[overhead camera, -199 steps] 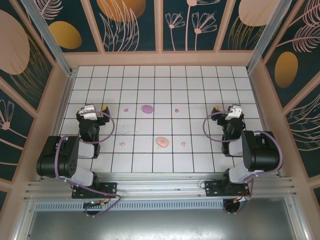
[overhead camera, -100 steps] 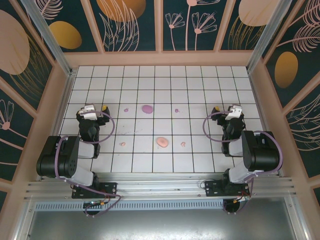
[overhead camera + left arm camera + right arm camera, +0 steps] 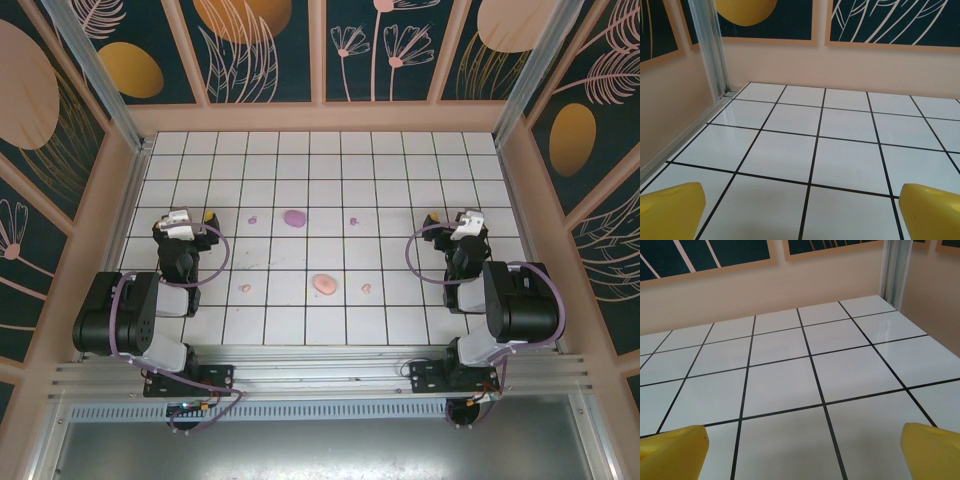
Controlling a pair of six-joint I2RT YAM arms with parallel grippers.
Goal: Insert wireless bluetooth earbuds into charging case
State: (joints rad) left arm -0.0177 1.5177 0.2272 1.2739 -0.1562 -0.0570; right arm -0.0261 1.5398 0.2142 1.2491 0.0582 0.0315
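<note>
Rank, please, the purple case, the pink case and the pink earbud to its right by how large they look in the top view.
purple case and pink case: about alike, too close to rank.
pink earbud: clearly smallest.

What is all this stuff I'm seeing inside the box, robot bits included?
purple case: one, purple, back centre of the tiles
pink case: one, pink, centre, nearer the arms
purple earbuds: two, purple, one left and one right of the purple case
pink earbuds: two, pale pink, one left and one right of the pink case
table: one, white tiles with dark lines
wall panels: several, dark with plant patterns, around the table
left arm, right arm: two, black, near edge
left claw, right claw: two, yellow tips, open, empty
</note>
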